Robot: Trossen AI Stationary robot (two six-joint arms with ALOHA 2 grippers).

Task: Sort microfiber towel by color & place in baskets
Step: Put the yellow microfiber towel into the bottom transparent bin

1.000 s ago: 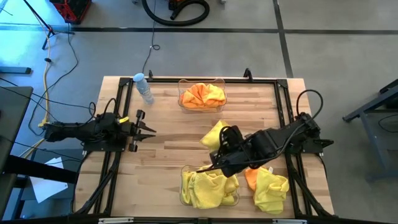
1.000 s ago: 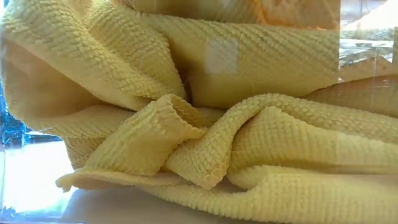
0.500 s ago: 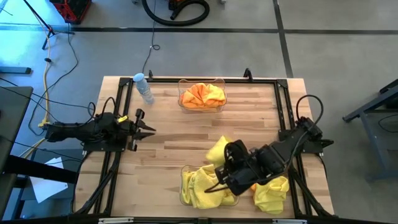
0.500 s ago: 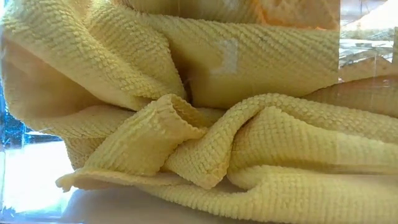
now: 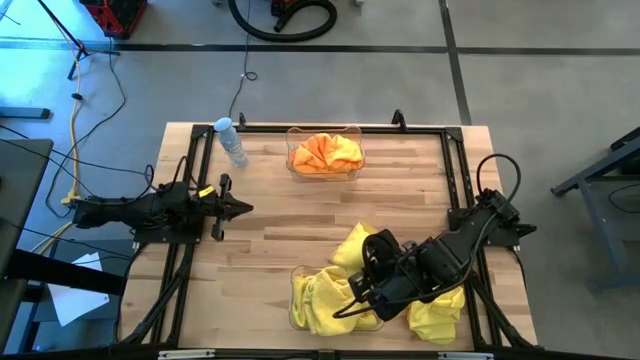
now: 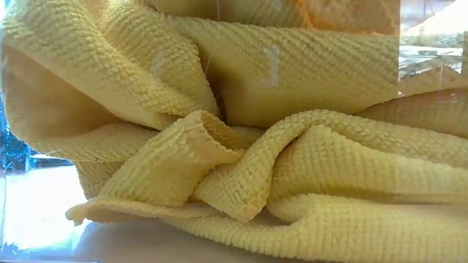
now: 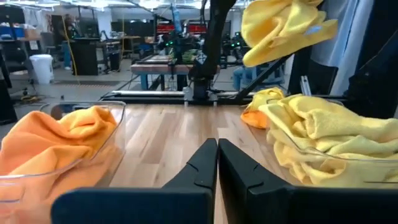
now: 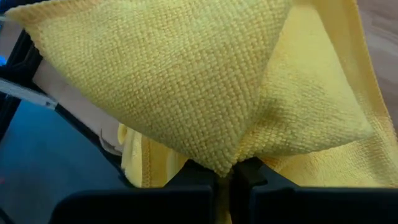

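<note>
My right gripper [image 5: 364, 266] is shut on a yellow towel [image 5: 354, 246] and carries it above the near clear basket [image 5: 297, 272], which holds several yellow towels [image 5: 330, 300]. The low view looks through that basket's wall and is filled by the yellow towels [image 6: 234, 146]. In the left wrist view the carried towel [image 7: 283, 28] hangs high over the basket [image 7: 292, 163]. The far basket [image 5: 292, 135] holds orange towels [image 5: 325, 153]. My left gripper [image 5: 243, 208] waits shut near the table's left edge; its fingertips [image 7: 217, 149] are together. My right gripper pinches the yellow towel between its two fingers at a bunched fold [image 8: 229, 163]; how many layers, I cannot tell. The towel is lifted clear of the table and drapes loosely around the fingers, slack, above the near basket.
More yellow towels [image 5: 437, 310] lie heaped on the table right of the near basket, with an orange one [image 7: 252, 116] beside them in the left wrist view. A small water bottle [image 5: 232, 142] stands at the far left. Bare wood [image 5: 290, 215] spans the table's middle.
My right gripper has carried the yellow towel from the table's middle toward the near edge, until it hangs over the near basket. My left gripper has shut its fingers while staying in place.
</note>
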